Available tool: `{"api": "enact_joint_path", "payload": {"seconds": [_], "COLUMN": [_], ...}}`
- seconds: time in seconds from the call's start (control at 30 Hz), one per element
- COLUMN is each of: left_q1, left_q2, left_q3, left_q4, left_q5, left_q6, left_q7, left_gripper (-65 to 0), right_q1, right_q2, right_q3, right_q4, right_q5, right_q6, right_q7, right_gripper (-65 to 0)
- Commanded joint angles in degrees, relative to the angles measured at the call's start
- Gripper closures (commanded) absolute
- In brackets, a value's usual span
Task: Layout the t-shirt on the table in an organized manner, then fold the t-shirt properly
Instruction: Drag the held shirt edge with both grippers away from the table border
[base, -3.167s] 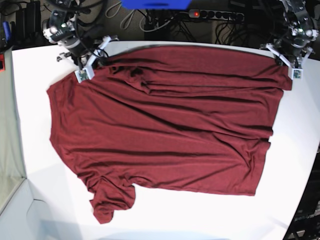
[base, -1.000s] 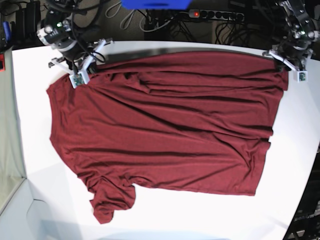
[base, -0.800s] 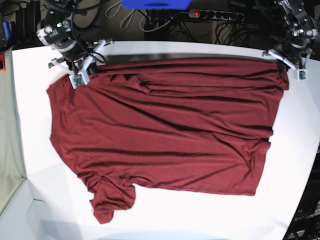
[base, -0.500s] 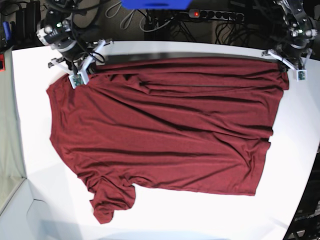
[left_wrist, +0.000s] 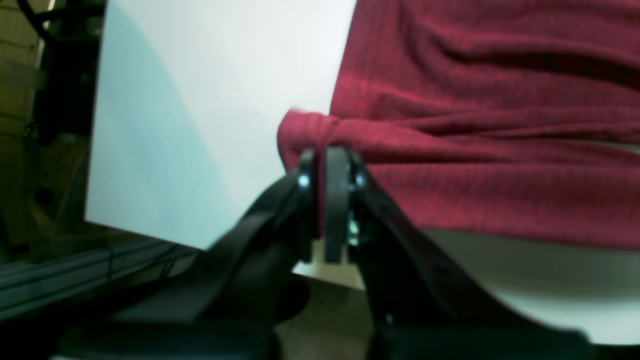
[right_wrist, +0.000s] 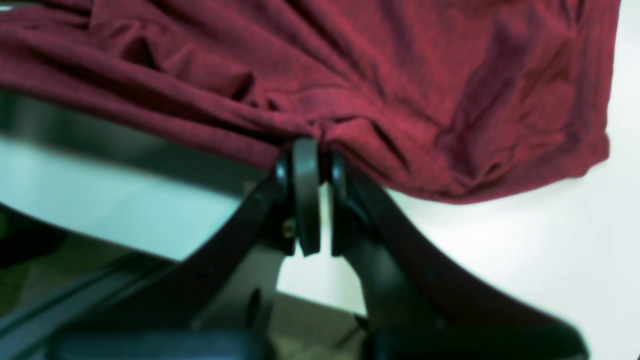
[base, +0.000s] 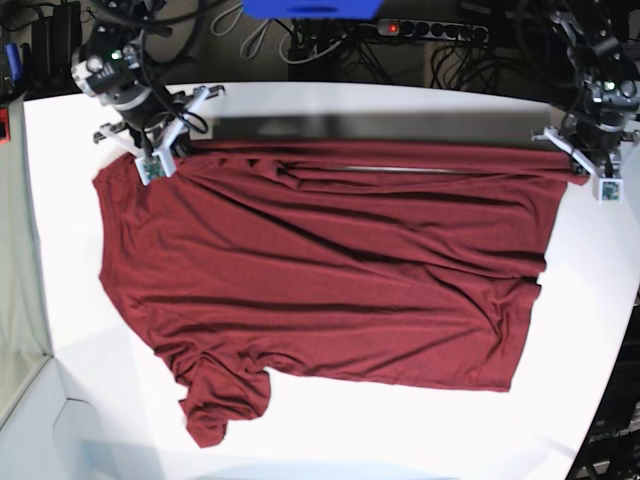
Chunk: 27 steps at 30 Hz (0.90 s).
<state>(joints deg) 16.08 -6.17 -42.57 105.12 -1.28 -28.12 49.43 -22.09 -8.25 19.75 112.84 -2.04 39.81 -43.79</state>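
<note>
The maroon t-shirt (base: 330, 270) lies spread and wrinkled across the white table (base: 330, 440). Its far edge is raised in a taut line between both grippers and casts a dark shadow band on the table behind it. My left gripper (base: 598, 172), at the right of the base view, is shut on a bunched corner of the t-shirt (left_wrist: 450, 165); its jaws show closed in the left wrist view (left_wrist: 324, 156). My right gripper (base: 155, 152), at the far left, is shut on the t-shirt's edge (right_wrist: 400, 100), with jaws closed in the right wrist view (right_wrist: 320, 152).
A sleeve (base: 215, 400) lies bunched at the front left of the shirt. Behind the table are a power strip (base: 430, 30), cables and a blue object (base: 310, 8). The table's curved edge (base: 610, 330) runs down the right side.
Both grippers have pulled the shirt's far edge toward the near side. More bare table shows behind it. The arm at the right has moved down in the base view.
</note>
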Motion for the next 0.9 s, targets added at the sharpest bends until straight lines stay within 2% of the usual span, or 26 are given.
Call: {"api": "enact_joint_path", "payload": {"seconds": [0.0,0.2,0.27,0.53,0.73,0.87], "left_q1": [-1.6,-7.2,-9.5,-14.5,-16.8,-18.2], "left_q2": [-1.0,-0.7,-0.6,-0.8,-0.9,-0.7], "left_q3": [-0.2,-0.1,0.0,8.0,10.6,10.6], "left_q4": [1.2,2.6,2.6,1.6,-5.0,-9.5], "left_q5": [0.4,0.4,0.4,0.5,0.7,4.8], "left_q6": [0.4,0.4,0.4,1.2,1.3,1.2], "left_q7": [-0.1,3.0,3.9,4.9,5.0,4.7], "left_gripper": [0.0,0.0,0.0,0.0,0.0,0.0], "right_q1": [0.5,2.9,3.2,6.9,9.8,12.2], "right_q2": [0.1,0.2,1.2,2.1,3.5,4.1], "right_q3": [0.1,0.8,0.8,0.8,0.3,0.4], "right_q4": [1.2,1.3,1.3,0.8,0.5,-2.9], "right_q5": [0.9,0.9,0.9,0.7,0.7,0.6], "right_q6": [0.2,0.2,0.2,0.2,0.2,0.2], "right_q7": [1.0,0.7,0.7,0.7,0.7,0.6], "right_gripper": [0.0,0.0,0.0,0.0,0.0,0.0]}}
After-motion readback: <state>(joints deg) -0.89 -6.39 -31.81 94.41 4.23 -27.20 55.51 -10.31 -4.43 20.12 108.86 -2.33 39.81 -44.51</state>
